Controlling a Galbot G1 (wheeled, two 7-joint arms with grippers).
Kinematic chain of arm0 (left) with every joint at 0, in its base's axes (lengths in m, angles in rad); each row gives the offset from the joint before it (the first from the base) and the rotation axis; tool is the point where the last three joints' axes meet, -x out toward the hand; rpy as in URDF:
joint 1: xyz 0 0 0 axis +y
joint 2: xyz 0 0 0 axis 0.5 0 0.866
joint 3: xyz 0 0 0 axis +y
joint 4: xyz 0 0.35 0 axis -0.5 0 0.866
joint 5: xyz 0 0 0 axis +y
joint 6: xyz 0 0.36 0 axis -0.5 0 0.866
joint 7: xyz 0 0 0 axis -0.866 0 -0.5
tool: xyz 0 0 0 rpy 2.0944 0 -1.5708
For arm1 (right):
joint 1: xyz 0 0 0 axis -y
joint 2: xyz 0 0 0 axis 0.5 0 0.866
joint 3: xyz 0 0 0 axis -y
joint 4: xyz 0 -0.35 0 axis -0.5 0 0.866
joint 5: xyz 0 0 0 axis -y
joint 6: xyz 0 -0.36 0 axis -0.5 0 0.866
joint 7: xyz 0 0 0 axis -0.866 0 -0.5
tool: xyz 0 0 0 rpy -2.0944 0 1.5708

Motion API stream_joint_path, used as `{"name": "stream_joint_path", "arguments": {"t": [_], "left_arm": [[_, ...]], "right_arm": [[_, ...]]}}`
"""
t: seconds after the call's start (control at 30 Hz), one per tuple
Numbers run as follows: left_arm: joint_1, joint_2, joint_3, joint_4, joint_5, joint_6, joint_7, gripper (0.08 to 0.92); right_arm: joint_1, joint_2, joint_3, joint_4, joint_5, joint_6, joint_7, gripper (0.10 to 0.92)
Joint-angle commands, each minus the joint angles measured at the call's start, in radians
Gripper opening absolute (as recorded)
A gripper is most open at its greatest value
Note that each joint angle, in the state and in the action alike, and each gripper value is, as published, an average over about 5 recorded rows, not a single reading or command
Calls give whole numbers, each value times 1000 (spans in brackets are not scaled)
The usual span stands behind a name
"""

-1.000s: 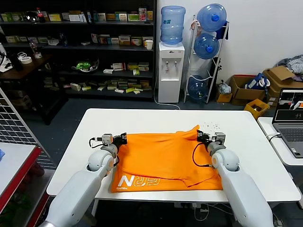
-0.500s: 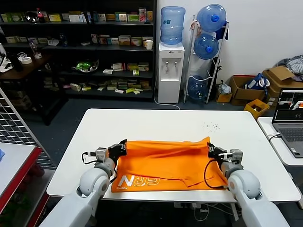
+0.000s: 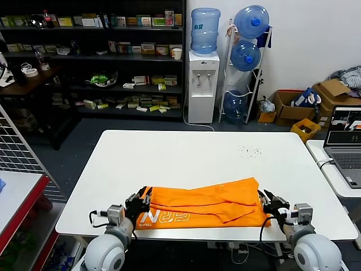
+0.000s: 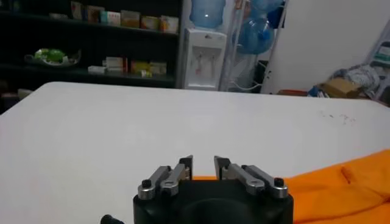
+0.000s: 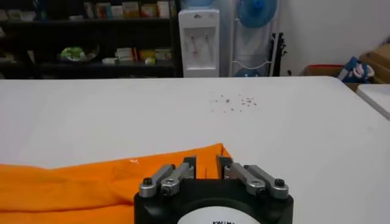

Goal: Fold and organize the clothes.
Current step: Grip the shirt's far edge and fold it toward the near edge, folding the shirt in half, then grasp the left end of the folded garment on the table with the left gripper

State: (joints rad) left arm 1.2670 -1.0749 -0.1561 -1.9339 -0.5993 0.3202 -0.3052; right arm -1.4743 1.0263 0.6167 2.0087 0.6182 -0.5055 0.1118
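Note:
The clothes are one orange T-shirt [image 3: 206, 202], lying folded into a long flat strip along the front edge of the white table [image 3: 186, 155]. Its white lettering [image 3: 169, 217] shows on the near layer. My left gripper [image 3: 141, 199] sits at the strip's left end, jaws open, and in the left wrist view the left gripper [image 4: 203, 163] has the orange cloth [image 4: 341, 189] just beyond it. My right gripper [image 3: 269, 200] is at the right end. In the right wrist view the right gripper [image 5: 207, 165] is open, with the shirt's corner [image 5: 152, 176] lying loose between the fingers.
A laptop [image 3: 345, 144] stands on the side table at the right. A wire rack [image 3: 20, 152] and a red-edged table stand at the left. Small dark specks [image 3: 251, 151] dot the far right of the tabletop. A water dispenser [image 3: 203, 84] and shelves stand behind.
Both grippers came back toward the table's front edge, drawing the shirt's far edge over its near part into a narrow strip. Both then opened and let go of the cloth.

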Motion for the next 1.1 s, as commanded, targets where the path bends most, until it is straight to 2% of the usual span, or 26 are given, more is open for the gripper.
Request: {"name": "stream_joint_path", "arguments": {"t": [0.03,0.4,0.57,0.7,0.8,1.1], "left_arm": [[129,-42,-58,12,72,-51,25,403],[45,-127,-74,257,67,-124,74,741],[15,-153,-57,306,72,-142,80,817],[6,-156,-47,312,79,-156,78,819],[6,-155,-42,308,91,-166,75,776],[20,-153,-33,272,124,-188,73,518]], "right_arm": [[-141,10,95,102,-23,0,-7,461],[-135,37,93,95,-22,1,5,773],[-136,37,100,91,-20,0,6,820],[-138,36,104,83,-19,2,6,822],[-138,37,104,79,-17,3,4,823],[-134,41,100,72,-12,4,7,823]]}}
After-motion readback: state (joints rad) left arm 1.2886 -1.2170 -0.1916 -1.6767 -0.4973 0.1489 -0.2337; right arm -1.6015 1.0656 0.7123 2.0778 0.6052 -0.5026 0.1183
